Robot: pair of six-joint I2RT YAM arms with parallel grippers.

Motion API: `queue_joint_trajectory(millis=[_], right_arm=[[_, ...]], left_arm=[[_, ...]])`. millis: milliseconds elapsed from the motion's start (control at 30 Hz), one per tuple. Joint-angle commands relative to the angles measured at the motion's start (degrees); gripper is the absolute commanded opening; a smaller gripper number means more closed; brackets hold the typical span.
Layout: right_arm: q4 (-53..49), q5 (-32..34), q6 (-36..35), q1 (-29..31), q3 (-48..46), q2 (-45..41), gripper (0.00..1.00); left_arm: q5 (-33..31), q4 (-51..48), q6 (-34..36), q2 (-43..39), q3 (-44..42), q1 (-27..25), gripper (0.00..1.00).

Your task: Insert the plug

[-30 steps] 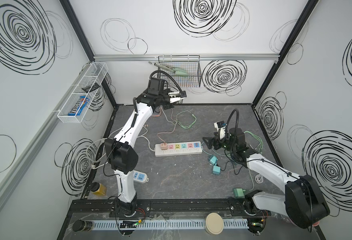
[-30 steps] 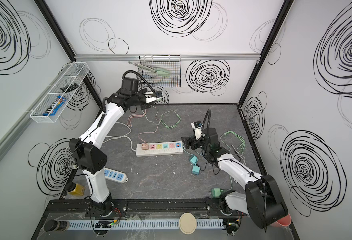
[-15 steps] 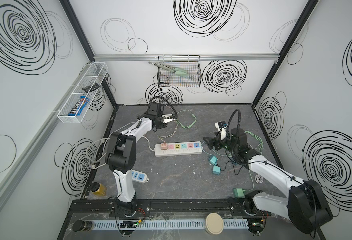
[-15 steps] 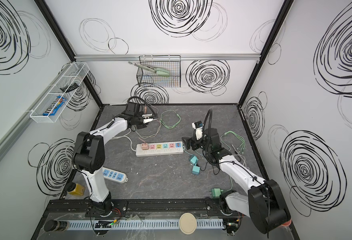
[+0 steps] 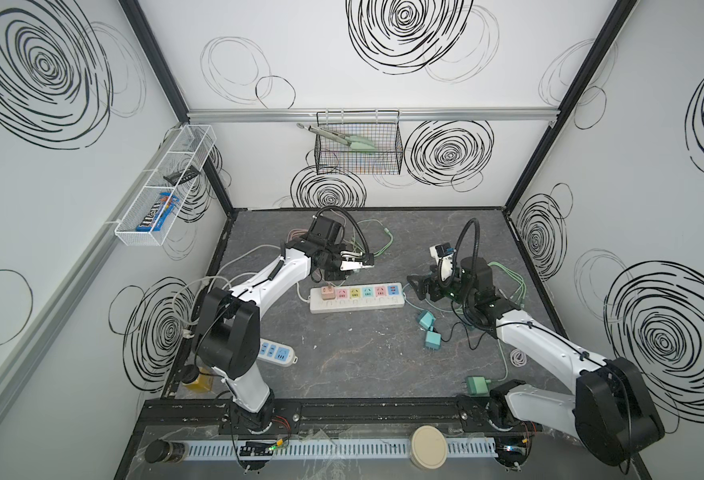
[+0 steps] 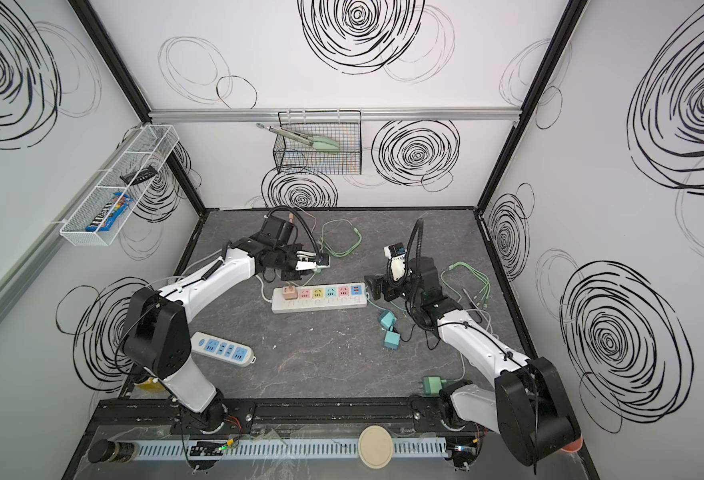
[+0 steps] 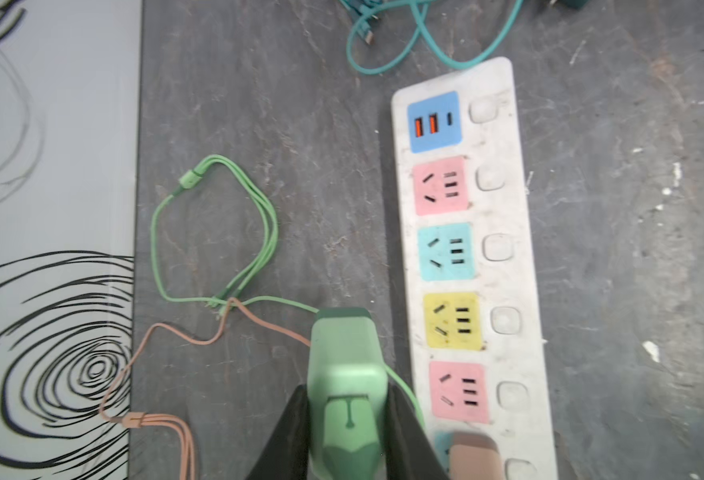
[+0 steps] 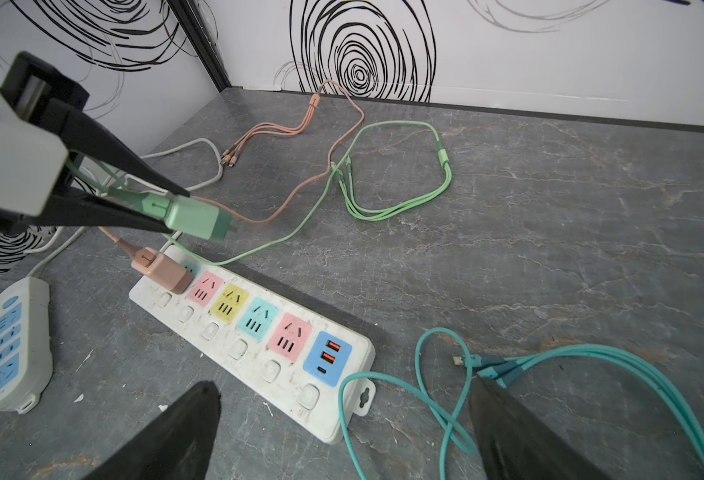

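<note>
My left gripper (image 7: 346, 395) is shut on a light green plug (image 7: 344, 361), with a black finger on each side. In the right wrist view the plug (image 8: 194, 218) slants downward in the air, just behind and above the left end of the white power strip (image 8: 254, 361). A tan plug (image 8: 161, 270) sits in that end's socket. The strip's pink, yellow, blue and pink sockets are free. In both top views my left gripper (image 5: 358, 266) (image 6: 312, 262) hovers behind the strip (image 5: 356, 305) (image 6: 319, 307). My right gripper (image 8: 344, 388) (image 5: 418, 286) stands open by the strip's right end, holding nothing.
A blue-and-white second strip (image 5: 277, 353) lies at the front left. Two teal chargers (image 5: 427, 328) and a green charger (image 5: 479, 384) lie on the right. Green (image 7: 217, 232), tan and teal (image 8: 425, 374) cables trail over the grey table. A wire basket (image 5: 358, 149) hangs on the back wall.
My left arm has come down from high by the back wall with the green plug and now hovers low behind the strip. The right arm has stayed put.
</note>
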Motion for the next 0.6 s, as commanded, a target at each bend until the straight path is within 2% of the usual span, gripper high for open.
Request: queue_joint_trajectory(millis=[0,133,567], right_arm=[[-1.3,-0.5,-0.8,-0.2,1.6,0.9,0.97],[-1.2,-0.6,-0.9,-0.2,1.2,1.2,0.97],[-2.9,1.1,-2.5,-0.1,1.4,1.9,0.97]], left_arm=[[-2.2,-5.8,-0.4,1.7,1.0,-1.5,0.00],[-7.1,-6.9,-0.4,2.8,-0.8,-1.7,0.00],[-9.3,-15.7,-2.1,5.8,3.9,-1.9,0.00]])
